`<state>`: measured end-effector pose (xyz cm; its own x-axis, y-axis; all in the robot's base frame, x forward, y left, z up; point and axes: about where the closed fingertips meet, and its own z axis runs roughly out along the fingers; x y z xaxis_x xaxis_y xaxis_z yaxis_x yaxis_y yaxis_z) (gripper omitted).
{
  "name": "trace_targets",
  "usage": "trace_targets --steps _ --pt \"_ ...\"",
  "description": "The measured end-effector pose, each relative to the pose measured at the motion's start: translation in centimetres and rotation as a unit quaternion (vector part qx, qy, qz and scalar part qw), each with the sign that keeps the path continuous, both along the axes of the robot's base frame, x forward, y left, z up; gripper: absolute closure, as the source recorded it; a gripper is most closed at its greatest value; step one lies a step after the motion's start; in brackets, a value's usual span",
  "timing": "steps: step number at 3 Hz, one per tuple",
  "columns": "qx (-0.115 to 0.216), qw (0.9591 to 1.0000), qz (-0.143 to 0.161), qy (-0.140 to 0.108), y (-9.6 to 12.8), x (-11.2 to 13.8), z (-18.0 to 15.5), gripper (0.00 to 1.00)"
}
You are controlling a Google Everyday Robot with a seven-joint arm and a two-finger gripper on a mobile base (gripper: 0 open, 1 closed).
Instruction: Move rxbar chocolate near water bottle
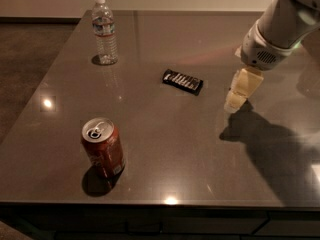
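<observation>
The rxbar chocolate (183, 81), a flat black bar with white lettering, lies near the middle of the dark table (160, 159). The water bottle (104, 31), clear with a white cap, stands upright at the far left. My gripper (238, 95) hangs from the white arm at the right, just above the table, a short way right of the bar and not touching it.
A red soda can (103, 147) stands upright at the front left, near the table's front edge. The arm's shadow falls on the table at the right. The floor lies beyond the left edge.
</observation>
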<state>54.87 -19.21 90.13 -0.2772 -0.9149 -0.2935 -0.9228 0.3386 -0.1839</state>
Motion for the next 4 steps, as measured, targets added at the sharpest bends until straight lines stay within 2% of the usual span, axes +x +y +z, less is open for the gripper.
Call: trace_targets --steps 2,4 --pt "0.028 0.9994 -0.014 0.014 3.4 4.2 -2.6 0.00" --pt "0.046 0.9984 -0.018 0.026 6.7 6.7 -4.8 0.00"
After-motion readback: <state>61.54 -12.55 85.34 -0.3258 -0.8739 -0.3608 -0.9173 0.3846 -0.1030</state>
